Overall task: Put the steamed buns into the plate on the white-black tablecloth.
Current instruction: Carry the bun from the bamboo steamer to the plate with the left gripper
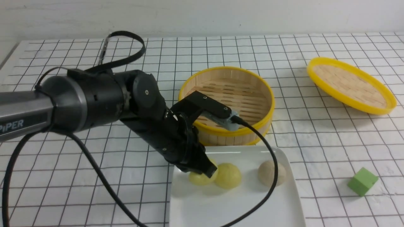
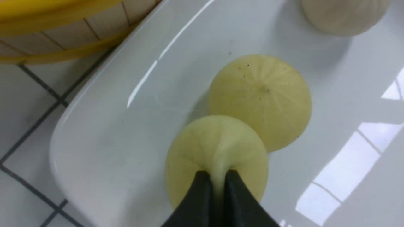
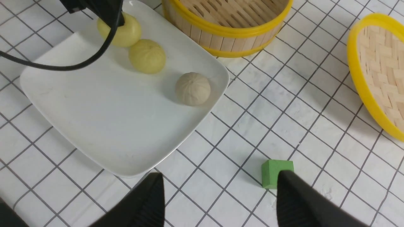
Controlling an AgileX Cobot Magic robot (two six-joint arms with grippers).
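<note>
Two yellow buns near left on plate [image 1: 236,205], touching; beige bun [image 1: 272,173] apart to their right. Left pincer [image 2: 217,181] pinched nearly closed on leftmost yellow bun [image 2: 216,151], directly beneath; left arm nearer, release probably next. Right pincer [image 3: 221,195] wide, holding nothing.

Silver-grey left arm [image 1: 26,110], white "PIPER" lettering; black joints, looping black cables, small screws.

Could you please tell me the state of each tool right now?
Left tool: closed, pinching a pale yellow, round, dome-shaped bun.
Right tool: open, holding nothing.
</note>
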